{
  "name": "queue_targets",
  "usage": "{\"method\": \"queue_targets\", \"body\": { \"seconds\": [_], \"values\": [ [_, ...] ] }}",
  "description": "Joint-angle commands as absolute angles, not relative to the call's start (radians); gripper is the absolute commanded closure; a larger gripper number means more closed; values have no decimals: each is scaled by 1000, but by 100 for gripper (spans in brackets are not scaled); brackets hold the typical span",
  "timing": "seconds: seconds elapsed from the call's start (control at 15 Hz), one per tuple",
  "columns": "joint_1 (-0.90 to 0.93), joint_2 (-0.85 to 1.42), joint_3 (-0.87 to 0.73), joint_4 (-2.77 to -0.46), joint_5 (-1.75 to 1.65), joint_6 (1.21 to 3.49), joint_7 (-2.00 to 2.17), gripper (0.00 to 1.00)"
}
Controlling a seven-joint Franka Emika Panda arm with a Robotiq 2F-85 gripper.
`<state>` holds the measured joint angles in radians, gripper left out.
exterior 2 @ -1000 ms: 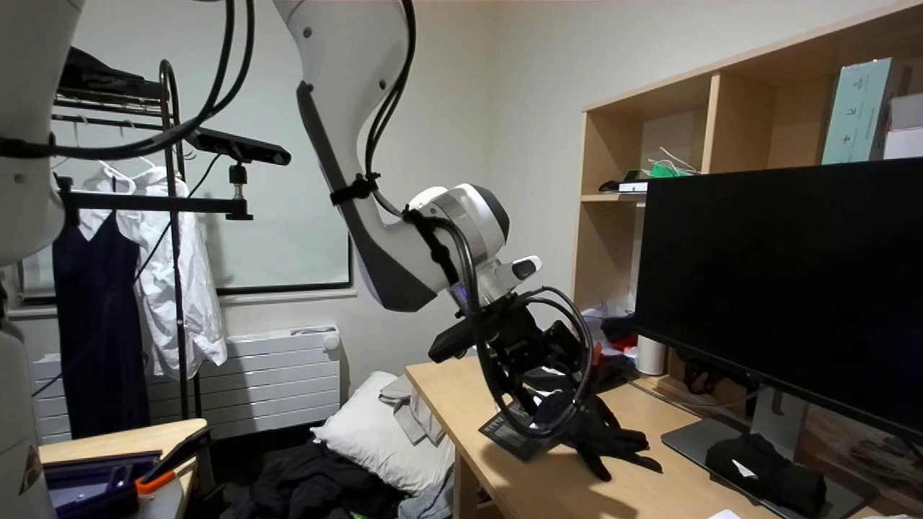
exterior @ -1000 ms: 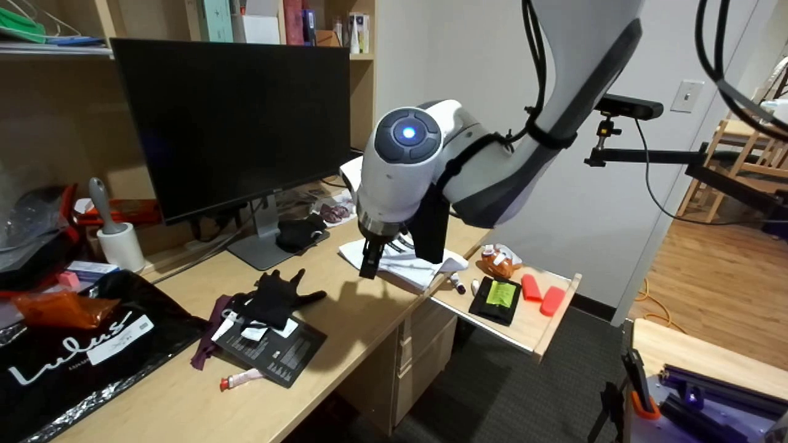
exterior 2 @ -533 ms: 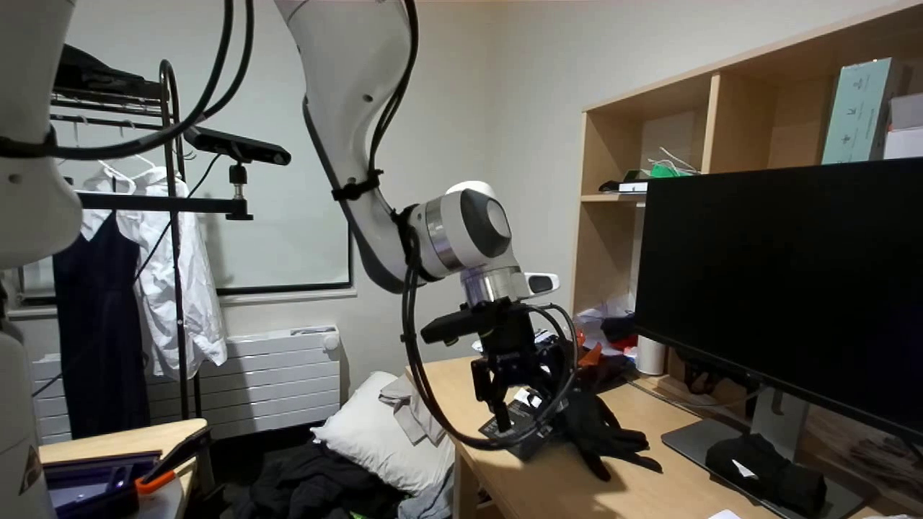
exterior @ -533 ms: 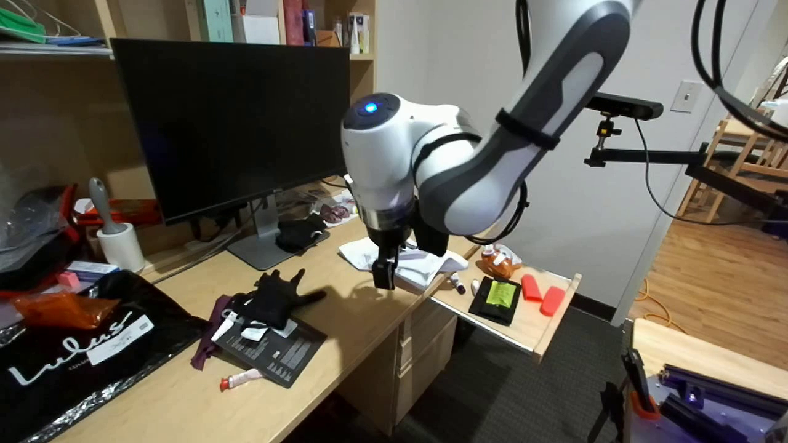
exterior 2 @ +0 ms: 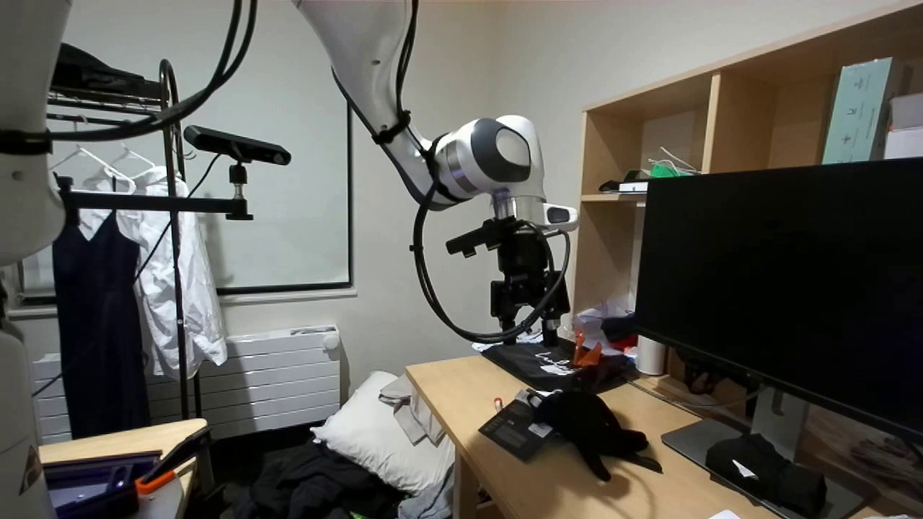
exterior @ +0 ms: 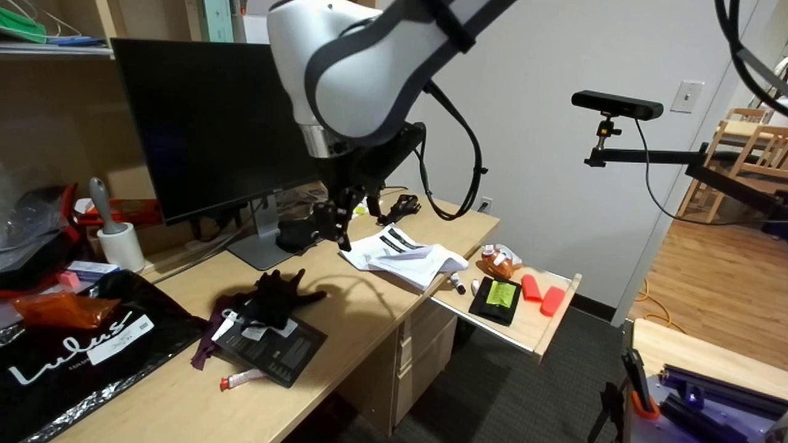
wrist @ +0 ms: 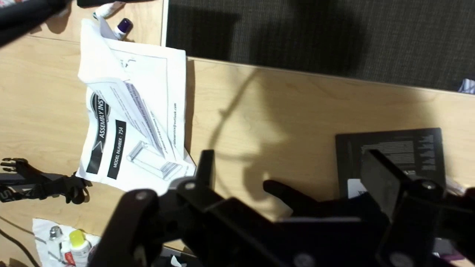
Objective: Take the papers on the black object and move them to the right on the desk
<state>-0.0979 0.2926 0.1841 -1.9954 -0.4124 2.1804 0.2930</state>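
Observation:
The papers (exterior: 406, 261), white sheets with dark printing and one fold curling up, lie on the far end of the light-wood desk (exterior: 345, 332), beside the pull-out tray. From above, the papers (wrist: 144, 107) fill the upper left of the wrist view. At the desk's opposite end lies the black object (exterior: 55, 394), a flat bag with white lettering; the black object (exterior 2: 519, 364) shows behind my fingers in an exterior view. Raised well over the desk, my gripper (exterior 2: 530, 336) points down. Its jaws are wide apart and nothing is between the fingers (wrist: 206, 163).
A black glove (exterior: 274, 301) and dark printed packet (exterior: 298, 351) lie mid-desk below the gripper. The large monitor (exterior: 228, 129) stands close to the arm. The tray (exterior: 557, 317) juts out, holding small items. A black strap (wrist: 48, 183) lies near the papers.
The gripper swung from tilted to pointing down, then rose away from the desk towards the monitor's side, uncovering more of the papers. The papers and the black object stayed put.

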Motion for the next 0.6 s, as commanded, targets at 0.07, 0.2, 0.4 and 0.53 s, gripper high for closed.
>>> {"method": "queue_targets", "body": {
  "seconds": [0.07,0.2,0.4,0.53],
  "values": [
    [8,312,104,-1978,-304,2232,239,0],
    [21,325,97,-1987,-257,2303,198,0],
    [60,328,65,-1986,-271,2308,233,0],
    [63,339,61,-1986,-269,2324,232,0]
  ]
}}
